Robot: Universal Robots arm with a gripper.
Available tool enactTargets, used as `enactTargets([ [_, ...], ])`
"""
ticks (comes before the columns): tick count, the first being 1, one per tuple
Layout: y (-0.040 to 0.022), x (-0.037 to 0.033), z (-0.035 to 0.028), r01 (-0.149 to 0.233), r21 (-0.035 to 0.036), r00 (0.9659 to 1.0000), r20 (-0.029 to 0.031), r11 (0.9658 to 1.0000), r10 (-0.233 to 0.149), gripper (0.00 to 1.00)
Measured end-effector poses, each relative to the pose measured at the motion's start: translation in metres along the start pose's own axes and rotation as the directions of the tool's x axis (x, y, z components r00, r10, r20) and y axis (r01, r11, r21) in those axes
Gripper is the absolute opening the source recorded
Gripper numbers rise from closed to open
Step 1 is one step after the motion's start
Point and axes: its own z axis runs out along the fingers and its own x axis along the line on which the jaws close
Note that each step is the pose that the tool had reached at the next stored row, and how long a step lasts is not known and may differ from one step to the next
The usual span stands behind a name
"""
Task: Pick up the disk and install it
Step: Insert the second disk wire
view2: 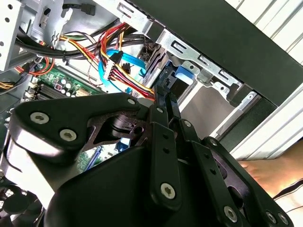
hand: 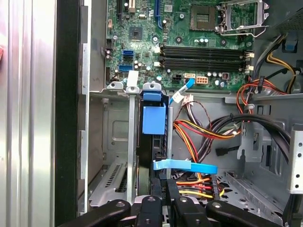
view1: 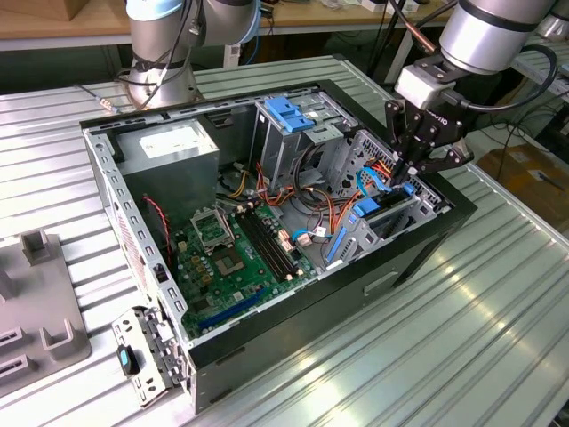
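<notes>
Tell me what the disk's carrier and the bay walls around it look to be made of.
The disk shows its carrier edge-on: bright blue, smooth and matte, so likely moulded plastic. The bay walls are pale grey with punched slots and folded edges, so they look like bare stamped sheet metal. The gripper sits at the disk's near end, black and apparently metal or hard plastic.

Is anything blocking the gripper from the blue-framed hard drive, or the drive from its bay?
Nothing visible does. The silver-grey disk in its blue plastic carrier already stands in the grey metal cage, the gripper at its end. A flat blue cable and coloured wires lie beside it.
</notes>
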Motion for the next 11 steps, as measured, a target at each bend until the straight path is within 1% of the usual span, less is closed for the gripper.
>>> enactTargets([
  [11, 0.0, 0.0, 0.0, 0.0, -0.0056, 1.0, 0.0003, 1.0, 0.0, 0.16],
])
